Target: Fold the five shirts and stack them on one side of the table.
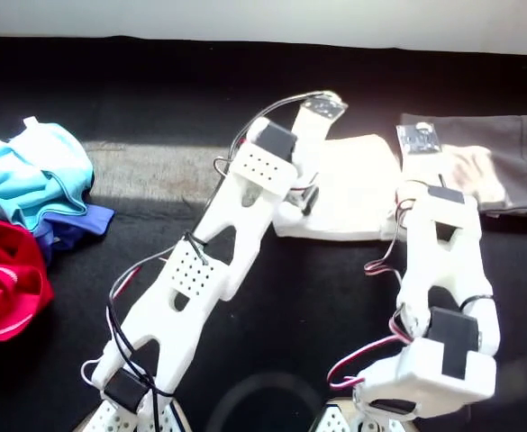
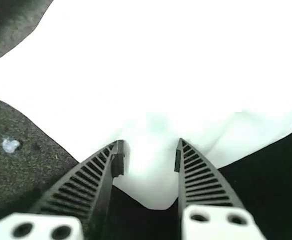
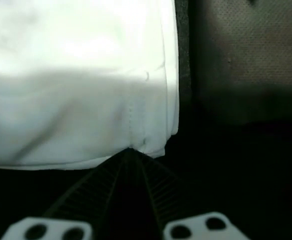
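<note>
Left pincer (image 2: 146, 162): jaws apart, straddling a tongue of the white shirt (image 1: 349, 184) at its near edge, cloth between the fingers but not clamped. Right pincer (image 3: 131, 152): jaws closed, tips together right at the hem by the shirt's corner. I can't tell whether any cloth is pinched there or the tips only touch it. The white shirt lies flat mid-table as a compact rectangle, and the hem in my right wrist view looks doubled over, so I'd judge it partly folded and the one in hand now. Just beside it, toward my right, is the grey shirt (image 1: 506, 162). It is flat with squared edges and looks folded and parked, so I take that as the start of the stack. At the far left of the table (image 1: 335, 297) there's a loose heap, well apart from both pincers: turquoise shirt (image 1: 29, 175) on top, blue shirt (image 1: 78, 223) poking out under it, red shirt (image 1: 6, 279) nearest, all crumpled and none folded. My tally is one done, one underway and three untouched. Left to do, as I judge it: finish the white fold, put it onto the grey, then spread, fold and stack each of the three from the heap. That's roughly a quarter of the way through.
</note>
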Available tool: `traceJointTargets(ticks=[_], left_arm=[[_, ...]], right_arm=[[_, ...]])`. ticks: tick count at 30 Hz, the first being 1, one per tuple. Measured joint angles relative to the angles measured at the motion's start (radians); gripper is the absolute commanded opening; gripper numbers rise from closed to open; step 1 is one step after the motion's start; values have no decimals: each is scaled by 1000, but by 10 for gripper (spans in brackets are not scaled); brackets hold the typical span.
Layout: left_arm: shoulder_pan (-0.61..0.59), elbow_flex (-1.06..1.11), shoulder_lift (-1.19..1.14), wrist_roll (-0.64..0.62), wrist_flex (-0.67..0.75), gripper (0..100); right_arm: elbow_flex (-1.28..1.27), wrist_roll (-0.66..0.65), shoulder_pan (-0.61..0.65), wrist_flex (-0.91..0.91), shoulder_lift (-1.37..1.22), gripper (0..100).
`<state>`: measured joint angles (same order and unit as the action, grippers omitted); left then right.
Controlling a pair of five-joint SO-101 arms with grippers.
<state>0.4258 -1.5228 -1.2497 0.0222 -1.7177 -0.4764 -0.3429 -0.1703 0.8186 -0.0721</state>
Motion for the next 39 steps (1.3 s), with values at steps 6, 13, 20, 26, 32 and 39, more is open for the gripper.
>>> traceJointTargets(ticks=[6,13,20,26,32,39], left_arm=[[-92,-60,-12,-3,-37,181],[-110,84,69,-3,-40,181],[-97,155,137,-3,-40,181],[-84,181,321,-2,-41,181],[26,393,364,-2,-41,181],[35,459,264,-48,-40,181]], right_arm=[[172,-2,-49,6,-207,6],[359,-3,-61,155,-296,6],[574,-3,-61,371,-296,6],[775,71,-63,471,-304,6],[836,133,-40,442,-310,6],[896,137,60,362,-431,6]])
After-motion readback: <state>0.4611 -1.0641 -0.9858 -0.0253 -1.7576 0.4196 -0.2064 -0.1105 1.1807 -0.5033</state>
